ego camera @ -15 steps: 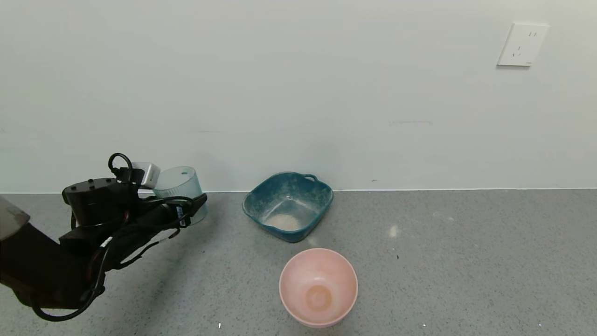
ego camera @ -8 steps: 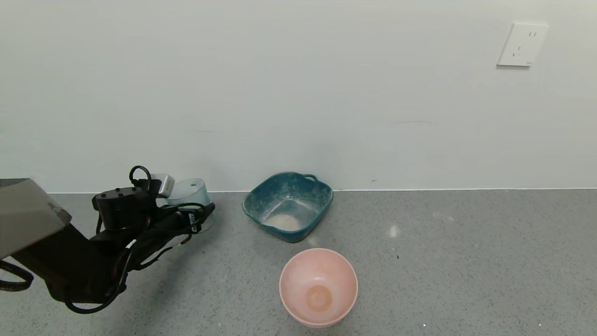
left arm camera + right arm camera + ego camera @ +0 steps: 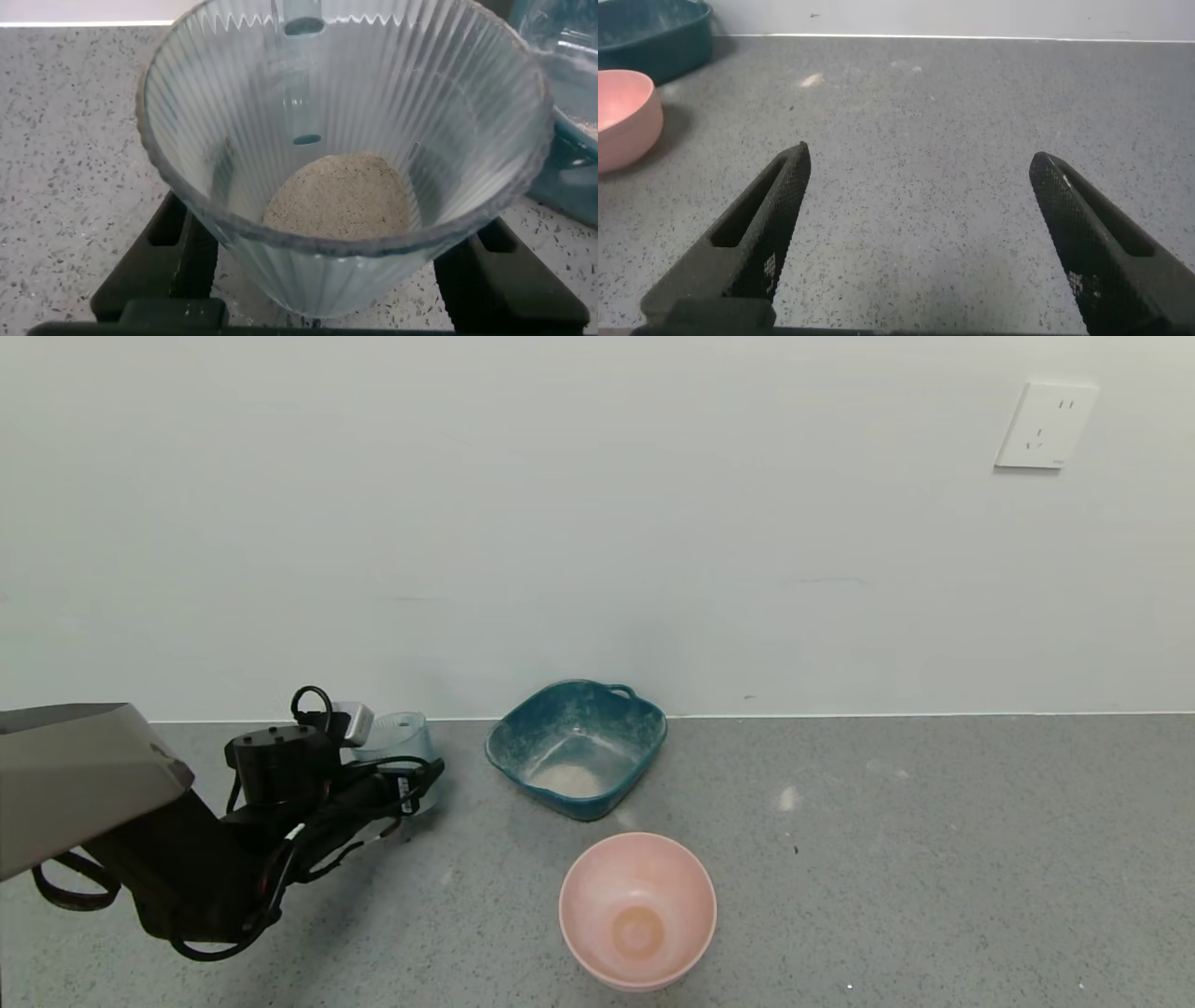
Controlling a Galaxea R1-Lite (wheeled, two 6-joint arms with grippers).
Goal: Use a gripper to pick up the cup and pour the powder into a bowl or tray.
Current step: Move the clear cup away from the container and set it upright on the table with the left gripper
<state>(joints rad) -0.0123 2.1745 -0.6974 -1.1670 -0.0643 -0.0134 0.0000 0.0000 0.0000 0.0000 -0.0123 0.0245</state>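
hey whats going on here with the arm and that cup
The left gripper is closed around a small translucent blue-grey ribbed cup, low over the grey speckled counter to the left of a dark teal square-ish plastic basin. The left wrist view shows beige powder in the bottom of the cup, and a pale heap of powder also lies in the basin. A round pink bowl sits nearer the robot. The right gripper is open, away to the right over bare counter.
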